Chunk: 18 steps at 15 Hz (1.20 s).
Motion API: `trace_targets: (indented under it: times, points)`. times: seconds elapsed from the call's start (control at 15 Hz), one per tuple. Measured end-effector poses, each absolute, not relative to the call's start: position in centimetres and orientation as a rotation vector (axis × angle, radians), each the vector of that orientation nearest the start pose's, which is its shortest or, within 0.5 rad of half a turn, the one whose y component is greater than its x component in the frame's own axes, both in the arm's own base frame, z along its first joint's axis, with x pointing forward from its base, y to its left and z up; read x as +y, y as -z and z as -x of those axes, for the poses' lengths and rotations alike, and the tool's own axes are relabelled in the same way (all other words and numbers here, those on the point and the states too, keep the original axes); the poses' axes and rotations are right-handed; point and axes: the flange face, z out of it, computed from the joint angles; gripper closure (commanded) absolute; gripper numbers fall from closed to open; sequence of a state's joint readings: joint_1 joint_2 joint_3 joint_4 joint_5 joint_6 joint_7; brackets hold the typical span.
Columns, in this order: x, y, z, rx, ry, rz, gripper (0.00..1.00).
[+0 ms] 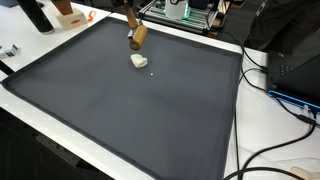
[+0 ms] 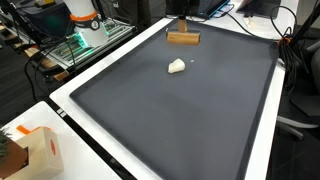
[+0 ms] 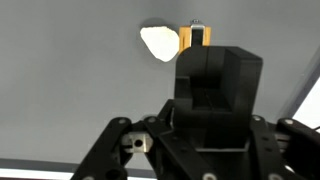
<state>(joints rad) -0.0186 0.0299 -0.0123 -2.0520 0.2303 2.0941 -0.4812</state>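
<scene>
Small white wedge-shaped lump (image 1: 139, 61) lies on the dark grey mat (image 1: 120, 110), just beside a brown wooden roller (image 1: 139, 36); our claw is holding the roller, though its opening we cannot tell, so we should centre before descending.

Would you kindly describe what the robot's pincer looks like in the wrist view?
The pincer is matte black throughout: a blocky, boxy central body with angular linkage arms spreading out on both sides below it. A small silvery fitting shows on one linkage. No cables or markings are visible.
</scene>
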Motion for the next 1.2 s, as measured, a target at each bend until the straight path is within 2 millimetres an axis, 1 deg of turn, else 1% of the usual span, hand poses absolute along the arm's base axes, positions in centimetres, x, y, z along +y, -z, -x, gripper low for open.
trace_targets:
  times: [0.33,0.53,0.73,1.2]
  points:
    - [-0.7,-41.3,-55.2,-0.728,0.160,2.664,0.77]
    - [-0.8,-40.1,-54.9,-0.807,0.166,2.551,0.77]
    - [-1.1,-38.7,-54.9,-0.840,0.157,2.502,0.77]
    - [-2.1,-35.7,-54.6,-0.796,0.065,2.474,0.77]
